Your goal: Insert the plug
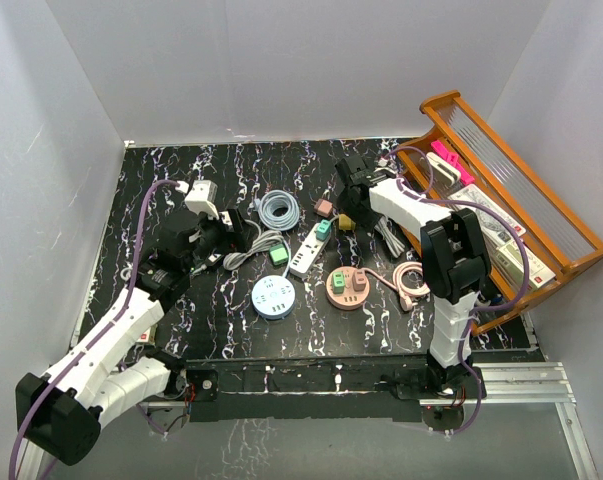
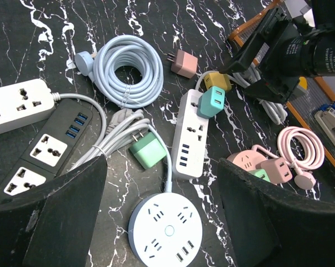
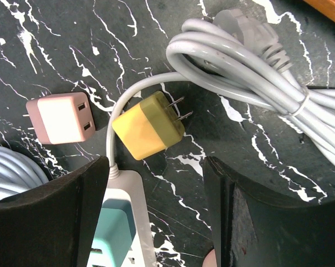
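Note:
A yellow plug lies on its side on the black marble table, prongs pointing right, the cord of a white power strip running past it. A teal plug sits in that strip. My right gripper hangs open just above the strip's end, nothing between its fingers, the yellow plug just beyond the tips. My left gripper is open high up, to the left of a round white and blue socket, holding nothing. A green plug lies beside the strip.
A pink adapter and a bundled grey cable flank the yellow plug. A coiled pale blue cable, black and white strips and a round pink socket crowd the table. A wooden rack stands at right.

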Controlling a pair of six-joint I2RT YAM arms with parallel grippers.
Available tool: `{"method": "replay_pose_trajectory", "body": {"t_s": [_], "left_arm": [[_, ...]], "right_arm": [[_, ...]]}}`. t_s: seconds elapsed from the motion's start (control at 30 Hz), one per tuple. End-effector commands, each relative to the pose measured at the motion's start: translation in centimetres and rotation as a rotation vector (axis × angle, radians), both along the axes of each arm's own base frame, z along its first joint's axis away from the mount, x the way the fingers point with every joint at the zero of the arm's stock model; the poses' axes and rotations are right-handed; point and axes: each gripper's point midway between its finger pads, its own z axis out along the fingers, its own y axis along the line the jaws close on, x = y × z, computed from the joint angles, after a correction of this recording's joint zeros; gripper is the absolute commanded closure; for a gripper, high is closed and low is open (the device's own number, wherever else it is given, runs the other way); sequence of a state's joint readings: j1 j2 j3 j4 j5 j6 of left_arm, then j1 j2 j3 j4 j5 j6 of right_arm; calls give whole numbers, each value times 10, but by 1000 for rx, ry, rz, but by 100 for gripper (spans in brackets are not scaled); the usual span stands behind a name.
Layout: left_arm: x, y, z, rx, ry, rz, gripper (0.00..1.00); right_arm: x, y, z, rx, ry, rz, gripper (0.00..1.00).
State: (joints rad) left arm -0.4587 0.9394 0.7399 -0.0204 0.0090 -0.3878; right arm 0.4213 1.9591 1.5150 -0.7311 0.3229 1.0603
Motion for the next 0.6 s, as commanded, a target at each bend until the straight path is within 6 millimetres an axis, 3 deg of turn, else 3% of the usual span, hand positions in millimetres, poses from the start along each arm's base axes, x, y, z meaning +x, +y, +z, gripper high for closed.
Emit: {"method": "replay_pose_trajectory", "body": {"t_s": [0.0,0.37,0.57], "left_arm": [[3,-8,26,-51,-50,-17,21],[6,-6,29,3,-41,-23,21],[7,-6,34,-14,-62,-20,21]], "right_arm": [[17,3,5,38,-80,-75,30],[22,-7,-17,-37,-34,-139,29],[27,-2,-24,-52,-34,-54,30]]}}
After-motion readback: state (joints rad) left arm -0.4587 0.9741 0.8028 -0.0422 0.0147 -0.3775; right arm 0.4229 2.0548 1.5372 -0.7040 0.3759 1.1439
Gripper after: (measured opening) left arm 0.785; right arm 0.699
